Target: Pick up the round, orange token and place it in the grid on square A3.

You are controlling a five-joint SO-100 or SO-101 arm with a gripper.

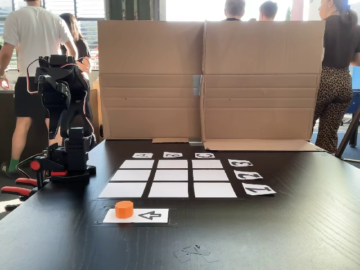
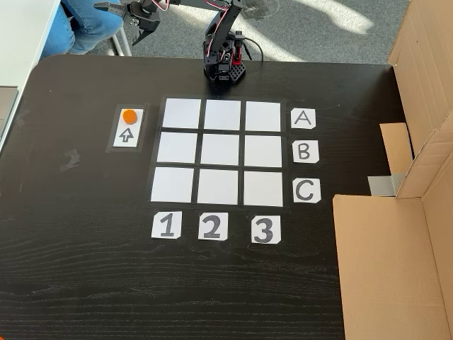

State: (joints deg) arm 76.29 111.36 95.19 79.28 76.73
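Note:
The orange token [image 1: 124, 209] [image 2: 129, 116] stands on the end of a white arrow card [image 1: 147, 215] [image 2: 127, 134], beside the grid's column 1 edge. The grid [image 1: 169, 179] [image 2: 219, 151] has all its white cells bare. Square A3 [image 1: 137, 164] [image 2: 263, 115] is the corner cell in line with the "A" card [image 2: 303, 118] and the "3" card [image 2: 265, 229]. The black arm [image 1: 62, 107] is stretched out from its base [image 2: 225, 69]. My gripper [image 2: 120, 25] hangs beyond the table edge, far from the token, its two fingers spread apart and holding nothing.
A tall cardboard wall [image 1: 208, 79] [image 2: 396, 241] closes off the table side past the letter cards. Red clamps [image 1: 22, 185] hold the base at the table edge. Several people [image 1: 34, 34] stand behind. Clear tape scraps [image 1: 194, 253] lie near the front edge.

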